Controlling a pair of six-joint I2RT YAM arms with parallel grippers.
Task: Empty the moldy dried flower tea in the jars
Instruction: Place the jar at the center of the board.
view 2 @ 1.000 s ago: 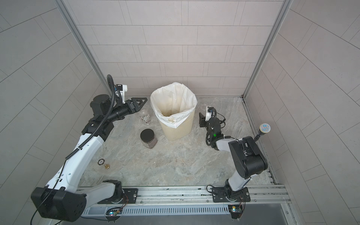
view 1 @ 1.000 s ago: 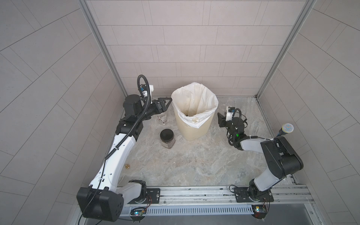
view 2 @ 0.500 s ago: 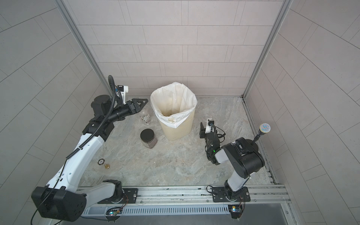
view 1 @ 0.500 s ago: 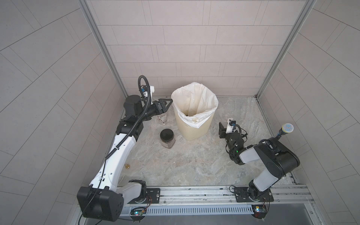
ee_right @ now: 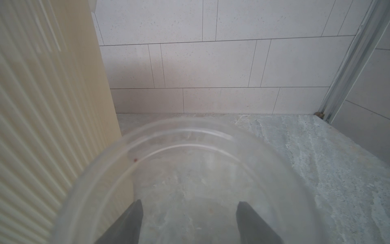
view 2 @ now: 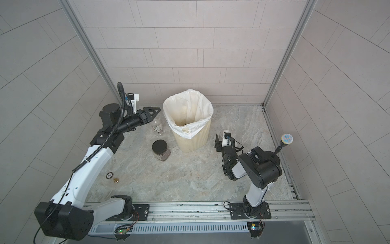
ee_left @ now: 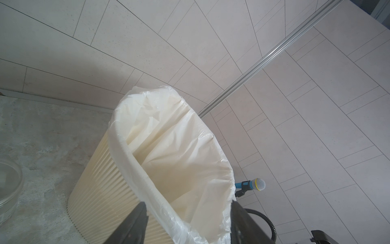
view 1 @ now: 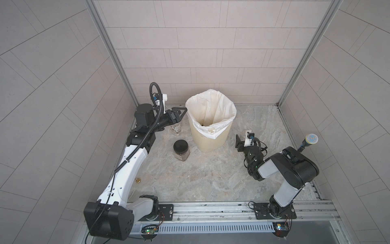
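Observation:
A squat black-lidded jar (view 1: 181, 145) stands left of the bin, dark tea (view 1: 183, 156) showing through its wall. Behind it stands a clear labelled jar (view 2: 157, 126) with no lid on it; its rim (ee_left: 8, 186) shows in the left wrist view. My left gripper (view 1: 182, 112) hangs open above that jar, beside the bin's left rim, holding nothing. My right gripper (view 1: 239, 142) is low, right of the bin. An almost empty clear jar (ee_right: 181, 124) stands between its fingers, which are apart and open; I cannot tell if they touch it.
The cream ribbed bin (view 1: 207, 143) with its white liner (ee_left: 168, 131) stands at the back middle. A microphone on a stand (view 1: 312, 139) is by the right wall. A small disc (view 2: 109, 175) and a brass piece (view 2: 115, 180) lie at the front left.
My right arm has drawn back from the bin and come down towards the table, and its jaws have opened. The left arm has hardly moved.

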